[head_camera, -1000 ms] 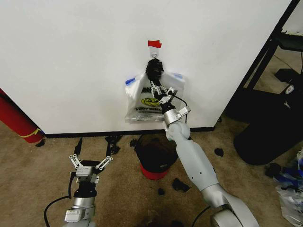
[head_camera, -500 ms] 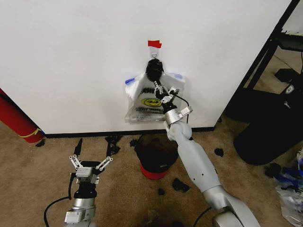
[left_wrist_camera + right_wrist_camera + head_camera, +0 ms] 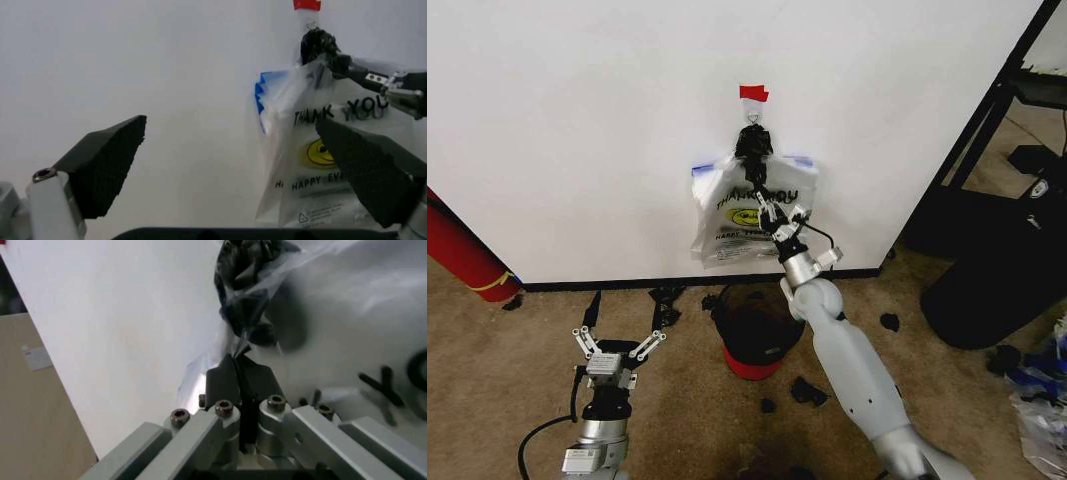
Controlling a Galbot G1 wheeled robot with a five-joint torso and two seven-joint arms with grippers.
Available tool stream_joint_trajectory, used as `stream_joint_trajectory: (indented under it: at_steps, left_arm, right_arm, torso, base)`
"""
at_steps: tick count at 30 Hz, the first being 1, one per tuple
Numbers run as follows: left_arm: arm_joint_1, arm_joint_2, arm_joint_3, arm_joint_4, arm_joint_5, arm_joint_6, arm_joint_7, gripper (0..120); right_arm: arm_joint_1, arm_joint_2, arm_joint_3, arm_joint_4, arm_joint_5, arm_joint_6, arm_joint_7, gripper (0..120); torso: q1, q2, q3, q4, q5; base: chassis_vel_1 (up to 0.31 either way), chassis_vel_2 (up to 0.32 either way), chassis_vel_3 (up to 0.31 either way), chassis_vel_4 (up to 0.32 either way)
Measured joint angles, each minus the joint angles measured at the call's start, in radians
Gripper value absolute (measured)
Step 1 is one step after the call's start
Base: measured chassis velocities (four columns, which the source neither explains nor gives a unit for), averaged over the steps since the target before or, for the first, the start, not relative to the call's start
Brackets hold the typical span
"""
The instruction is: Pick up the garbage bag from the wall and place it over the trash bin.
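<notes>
The garbage bag point(image 3: 727, 222), see-through with black "THANK YOU" print and a yellow smiley, hangs on the white wall point(image 3: 577, 120) from a small hook point(image 3: 752, 122) under a red tape strip point(image 3: 753, 93). A black knot point(image 3: 753, 146) gathers its top. My right gripper point(image 3: 764, 203) is shut on a fold of the bag's film just below the knot; in the right wrist view the gripper point(image 3: 239, 367) pinches the thin plastic. The red trash bin point(image 3: 752, 340) stands on the carpet below the bag. My left gripper point(image 3: 617, 340) hangs open low, left of the bin, facing the wall.
A red roll point(image 3: 462, 250) leans at the far left. A large black bulky thing point(image 3: 997, 290) and a black frame point(image 3: 987, 110) stand to the right. Black scraps point(image 3: 807, 390) litter the carpet around the bin. Loose plastic point(image 3: 1042, 400) lies at the right edge.
My right gripper has drawn down and away from the wall with the bag's film in it, and the "THANK YOU" print now shows. The left arm has not moved.
</notes>
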Motion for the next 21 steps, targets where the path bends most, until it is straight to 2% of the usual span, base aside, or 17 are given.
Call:
stream_joint_trajectory:
  at_steps: [21]
  left_arm:
    - [0.006,0.015,0.009,-0.017,-0.006,-0.002,-0.001,100]
  right_arm:
    - [-0.159,-0.008,0.033,0.102,0.009,0.008,-0.074,0]
  torso:
    - [0.0,0.0,0.0,0.0,-0.0001]
  base:
    - [0.0,0.0,0.0,0.0]
